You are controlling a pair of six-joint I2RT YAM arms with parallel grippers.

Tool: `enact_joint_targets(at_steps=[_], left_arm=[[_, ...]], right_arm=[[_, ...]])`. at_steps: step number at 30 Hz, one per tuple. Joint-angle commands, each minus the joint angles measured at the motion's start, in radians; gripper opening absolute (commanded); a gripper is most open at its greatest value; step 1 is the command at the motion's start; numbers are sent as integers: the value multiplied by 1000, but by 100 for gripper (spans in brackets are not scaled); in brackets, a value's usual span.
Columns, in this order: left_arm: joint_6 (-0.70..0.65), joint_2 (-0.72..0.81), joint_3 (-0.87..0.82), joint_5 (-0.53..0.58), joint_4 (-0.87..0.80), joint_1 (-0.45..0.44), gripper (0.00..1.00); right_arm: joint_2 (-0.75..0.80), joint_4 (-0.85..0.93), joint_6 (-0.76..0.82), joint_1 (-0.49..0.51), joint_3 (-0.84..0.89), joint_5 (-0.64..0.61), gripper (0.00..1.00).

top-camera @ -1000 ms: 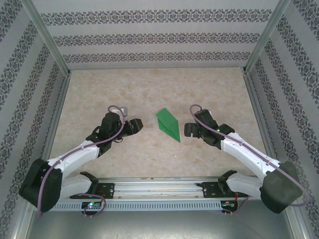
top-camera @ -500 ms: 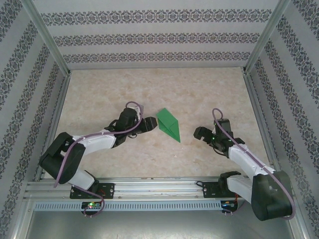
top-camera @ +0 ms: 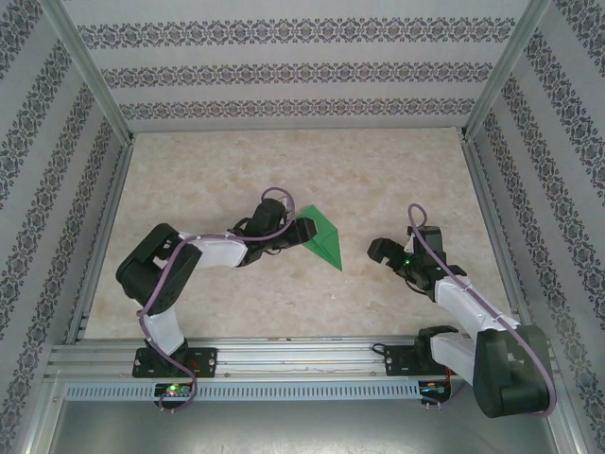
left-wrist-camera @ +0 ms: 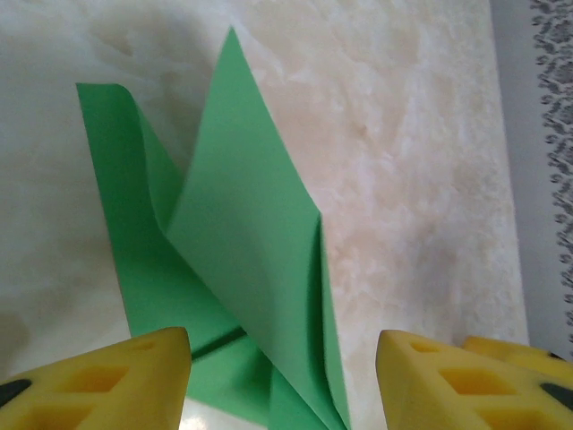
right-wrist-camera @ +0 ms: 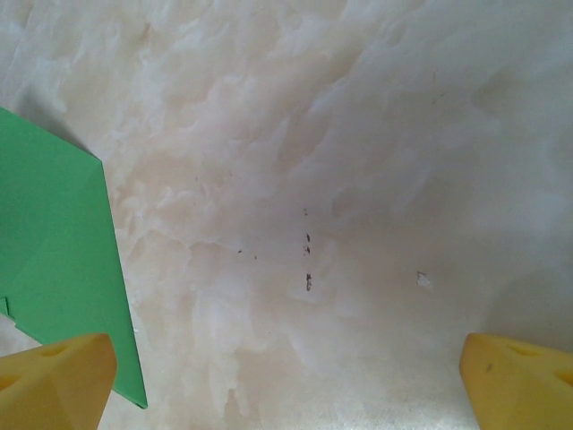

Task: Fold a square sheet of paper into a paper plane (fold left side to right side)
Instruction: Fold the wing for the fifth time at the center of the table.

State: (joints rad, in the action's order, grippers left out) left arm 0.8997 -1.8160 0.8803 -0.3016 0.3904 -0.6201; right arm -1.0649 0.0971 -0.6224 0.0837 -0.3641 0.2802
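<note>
The paper plane (top-camera: 326,241) points toward five o'clock on the table (top-camera: 236,161). The left gripper (top-camera: 304,232), jaws apart, straddles its nine-o'clock edge. The right gripper (top-camera: 374,253) gapes wide.

1. A marbled beige tabletop (right-wrist-camera: 358,134) spreads beneath and ahead of the right fingers (right-wrist-camera: 515,376).
2. A short row of dark specks (right-wrist-camera: 307,260) marks it, ahead of the gap between them.
3. A patterned wall (left-wrist-camera: 557,134) stands ahead and right of the left fingers (left-wrist-camera: 430,376).
4. A metal rail (top-camera: 302,352) runs well behind both pairs.
</note>
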Motion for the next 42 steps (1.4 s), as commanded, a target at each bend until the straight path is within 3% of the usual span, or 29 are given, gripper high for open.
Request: enact_joint_targets(at_steps=[1, 9, 13, 19, 23, 30, 35, 42], left_arm=[[45, -46, 49, 53, 5, -10, 55], [21, -109, 96, 69, 28, -4, 35], [16, -103, 74, 41, 61, 9, 17], [-62, -17, 15, -58, 92, 34, 5], [-131, 92, -55, -179, 104, 64, 3], [-307, 320, -162, -394, 40, 100, 3], [-368, 427, -213, -521, 26, 108, 3], [-379, 445, -221, -594, 4, 108, 3]], right_arm=[[-9, -22, 19, -10, 4, 25, 98], [-15, -32, 44, -17, 4, 70, 98], [-15, -43, 60, -19, -2, 118, 98], [3, -67, 121, -22, -22, 253, 95], [-9, -99, 177, -24, -55, 425, 90], [-80, -256, 172, 4, -90, 677, 92], [-170, -341, 173, 122, -138, 728, 93], [-259, -416, 155, 249, -202, 770, 88]])
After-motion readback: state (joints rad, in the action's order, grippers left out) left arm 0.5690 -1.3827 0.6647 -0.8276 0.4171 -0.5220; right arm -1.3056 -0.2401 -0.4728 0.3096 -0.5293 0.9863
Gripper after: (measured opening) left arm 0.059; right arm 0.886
